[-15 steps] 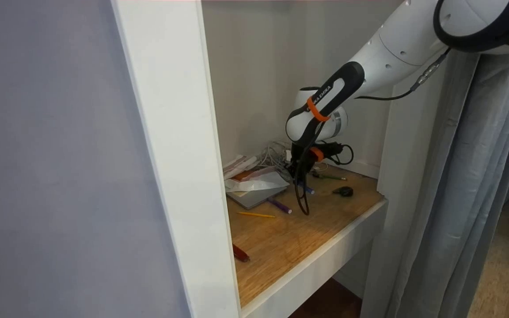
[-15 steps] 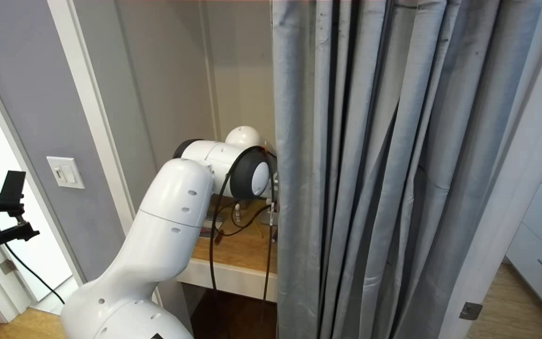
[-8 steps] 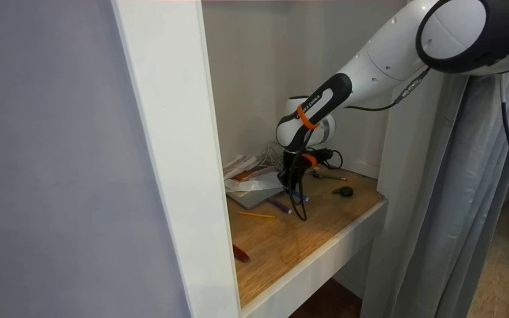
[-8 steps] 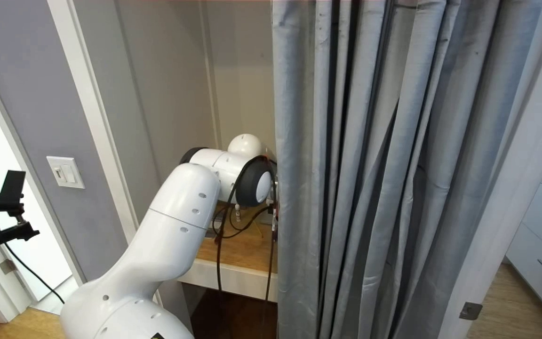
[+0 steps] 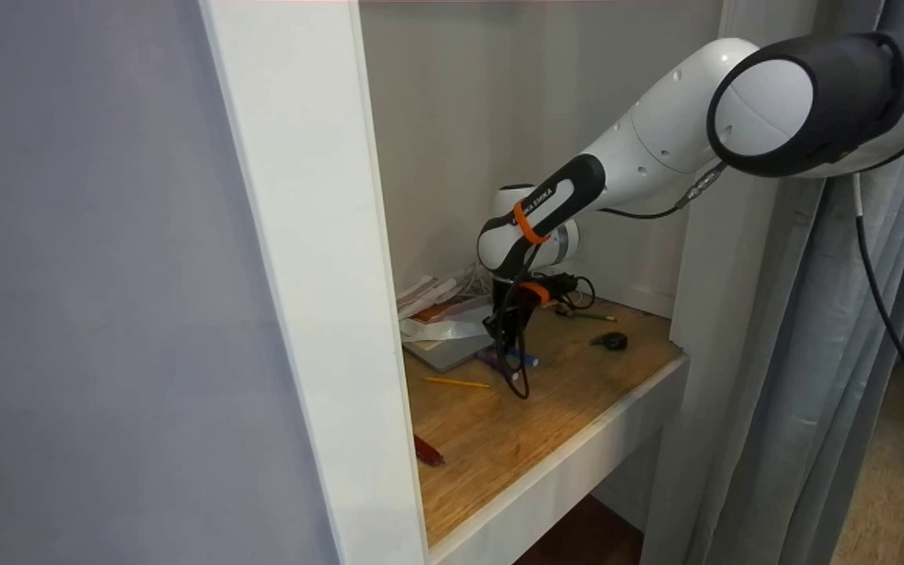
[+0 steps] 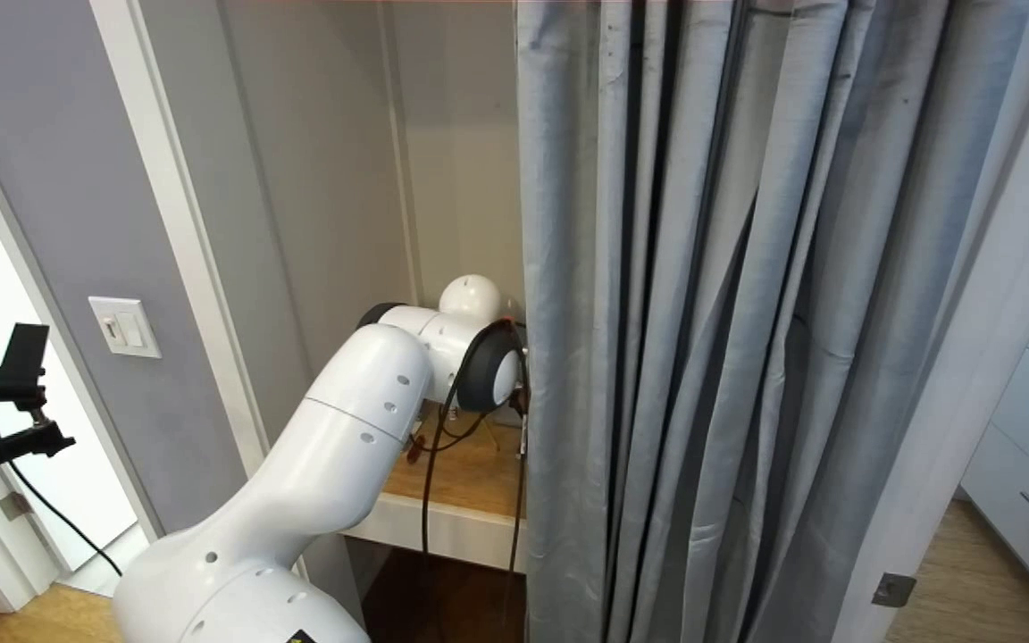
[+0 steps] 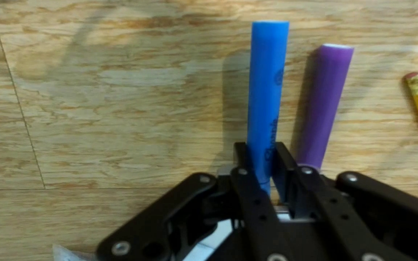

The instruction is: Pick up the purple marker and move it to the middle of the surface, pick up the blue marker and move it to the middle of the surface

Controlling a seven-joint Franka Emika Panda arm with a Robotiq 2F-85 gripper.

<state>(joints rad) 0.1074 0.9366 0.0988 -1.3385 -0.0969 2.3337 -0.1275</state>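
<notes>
My gripper is shut on the blue marker, with a finger on each side of it near its lower end in the wrist view. The blue marker's shadow falls to its left, so it seems held a little above the wooden surface. The purple marker lies on the surface just right of the blue one; its near end is hidden behind my right finger. In an exterior view the blue marker sticks out past my gripper, and the purple marker is partly covered by the gripper and its cable.
A yellow pencil and a red stick lie on the surface. A grey flat item with plastic bags and white cables sits at the back. A black object lies toward the right. A white post and curtain flank the alcove.
My gripper has moved down and left in an exterior view, carrying the blue marker closer to the purple marker. The purple marker and other items have not moved.
</notes>
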